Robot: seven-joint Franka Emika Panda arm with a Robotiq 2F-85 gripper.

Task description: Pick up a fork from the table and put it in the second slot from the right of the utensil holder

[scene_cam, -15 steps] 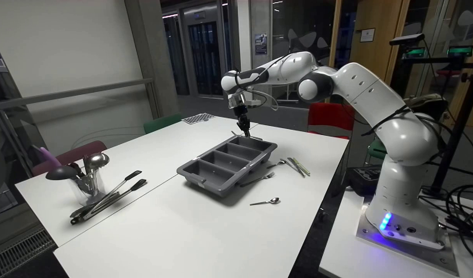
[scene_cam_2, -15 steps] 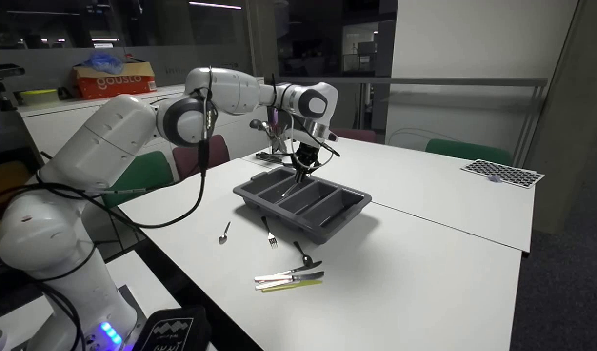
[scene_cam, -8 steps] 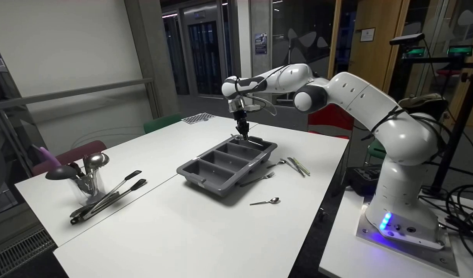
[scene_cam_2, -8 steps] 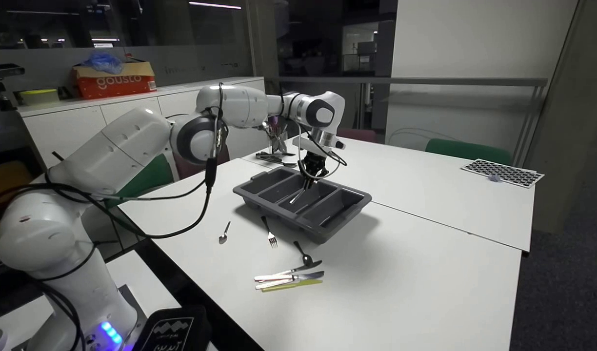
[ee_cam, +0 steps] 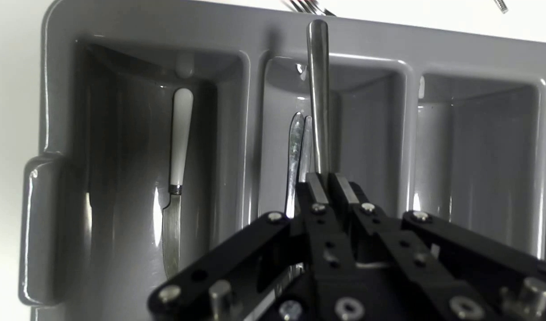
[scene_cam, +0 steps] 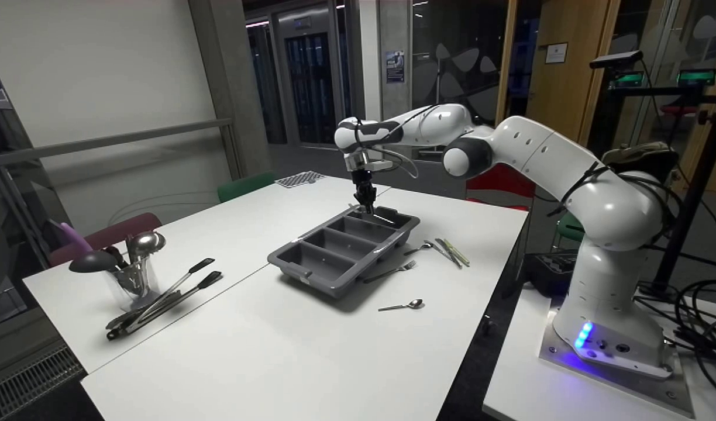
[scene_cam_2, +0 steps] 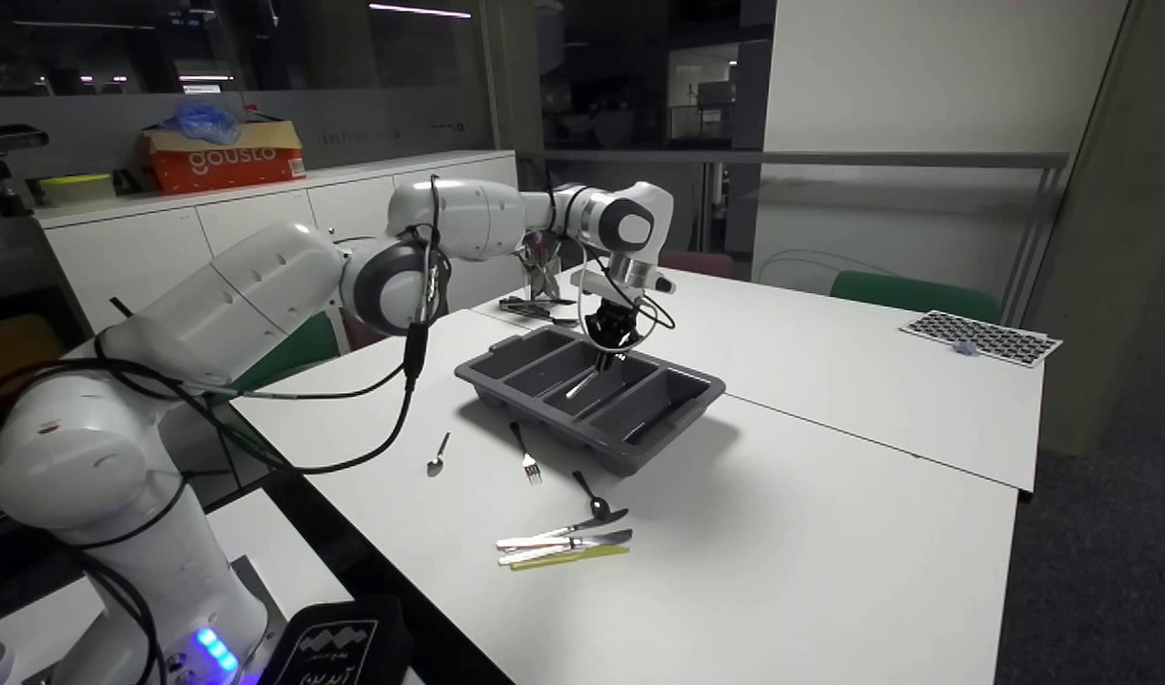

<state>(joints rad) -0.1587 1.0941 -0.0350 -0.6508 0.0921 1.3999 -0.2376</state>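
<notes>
The white bench (scene_cam_2: 811,552) is the largest thing, and over it reaches the only arm (scene_cam_2: 478,219), so there is no choice of a nearer one. Under this arm stands the grey utensil holder (ee_cam: 166,22), with its long parallel compartments. The second slot from the right (ee_cam: 366,133), as I judge it from the robot's side, is the compartment that comes second from the left in the wrist view. Above it is the tool (ee_cam: 325,180), its two fingers clamped on the slim metal handle of what I take for the fork (ee_cam: 319,89); the head is hidden in the wrist view. The relation that matters is this: the fork is over the slot, its long axis nearly parallel to the slot's length, the handle's end pointing to the rim on the robot's side. In the wrist view this end overlaps the rim; whether it is truly above it, I cannot tell. In my judgement no turning is necessary, only opening the fingers so that the fork drops into the slot. Smallest are two thin metal pieces (ee_cam: 295,142) lying in the slot; the fork may come to rest against them.
</notes>
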